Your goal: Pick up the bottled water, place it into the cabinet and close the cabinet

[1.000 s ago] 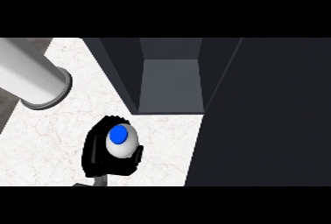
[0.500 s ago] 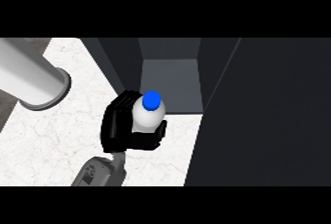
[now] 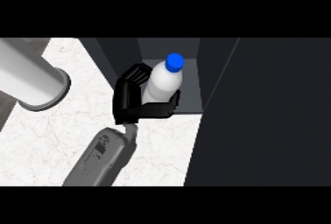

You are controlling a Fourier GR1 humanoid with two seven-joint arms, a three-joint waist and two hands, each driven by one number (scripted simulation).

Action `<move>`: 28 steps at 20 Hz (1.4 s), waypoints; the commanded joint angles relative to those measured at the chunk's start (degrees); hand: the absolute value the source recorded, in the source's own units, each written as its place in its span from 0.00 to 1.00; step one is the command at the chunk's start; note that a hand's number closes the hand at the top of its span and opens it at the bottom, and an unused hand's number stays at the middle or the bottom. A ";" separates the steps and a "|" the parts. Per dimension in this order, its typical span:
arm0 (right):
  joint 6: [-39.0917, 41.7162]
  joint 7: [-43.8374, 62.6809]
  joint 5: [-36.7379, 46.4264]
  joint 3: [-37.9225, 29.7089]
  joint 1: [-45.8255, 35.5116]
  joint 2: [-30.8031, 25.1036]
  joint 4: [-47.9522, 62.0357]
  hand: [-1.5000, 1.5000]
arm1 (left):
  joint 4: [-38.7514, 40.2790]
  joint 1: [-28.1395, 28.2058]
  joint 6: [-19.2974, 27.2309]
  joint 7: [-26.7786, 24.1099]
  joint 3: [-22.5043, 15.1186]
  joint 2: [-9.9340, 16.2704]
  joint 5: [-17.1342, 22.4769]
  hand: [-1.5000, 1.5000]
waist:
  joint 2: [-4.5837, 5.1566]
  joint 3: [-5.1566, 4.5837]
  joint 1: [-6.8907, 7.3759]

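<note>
The bottled water [image 3: 163, 84] is white with a blue cap and leans with its top toward the cabinet. My left hand [image 3: 132, 103] is shut on it: fingers wrap its left side and the thumb crosses its lower part. The bottle hangs at the mouth of the open cabinet [image 3: 191, 98], its upper half over the grey shelf inside. The bottle's base is hidden by the hand. The grey forearm [image 3: 103, 155] comes in from the lower edge. My right hand does not show.
The dark cabinet door [image 3: 271, 113] stands open at the right and fills that side. The white marble counter [image 3: 51, 135] lies below and to the left. A thick pale grey cylinder [image 3: 29, 74] crosses the upper left corner.
My left hand has carried the bottle from over the counter up and to the right, to the cabinet's opening. The forearm has come further into view.
</note>
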 commanded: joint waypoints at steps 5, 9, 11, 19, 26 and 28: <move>0.36 3.89 4.12 1.11 0.30 -0.21 -5.61 0.00 | 14.37 -11.70 0.48 -0.36 4.71 0.31 -1.22 1.00 | 0.08 -0.01 0.15; 0.73 2.14 1.53 -0.16 2.37 -2.91 -8.72 0.00 | 22.11 -14.68 1.16 -1.10 5.72 0.05 -2.95 1.00 | 0.13 0.01 -0.31; 0.86 1.91 2.34 0.15 1.60 -2.33 -6.97 0.00 | 25.30 -17.77 1.09 -1.19 5.90 0.00 -2.68 1.00 | 0.15 0.00 -0.24; -0.38 2.78 3.76 2.10 0.44 -0.95 -7.38 0.00 | 41.48 -24.92 4.67 -8.29 9.03 -0.01 -1.49 1.00 | 0.44 -0.08 -1.35; 0.68 0.57 0.28 -0.64 1.75 -3.93 -8.42 0.00 | 54.20 -30.37 5.03 -9.43 10.97 1.61 -4.50 1.00 | 0.79 -0.05 -1.76; -0.91 -1.11 3.85 3.79 1.26 -0.85 -4.48 0.00 | 55.46 -30.94 8.94 -9.89 10.68 0.02 -3.79 1.00 | 0.60 -0.07 -1.67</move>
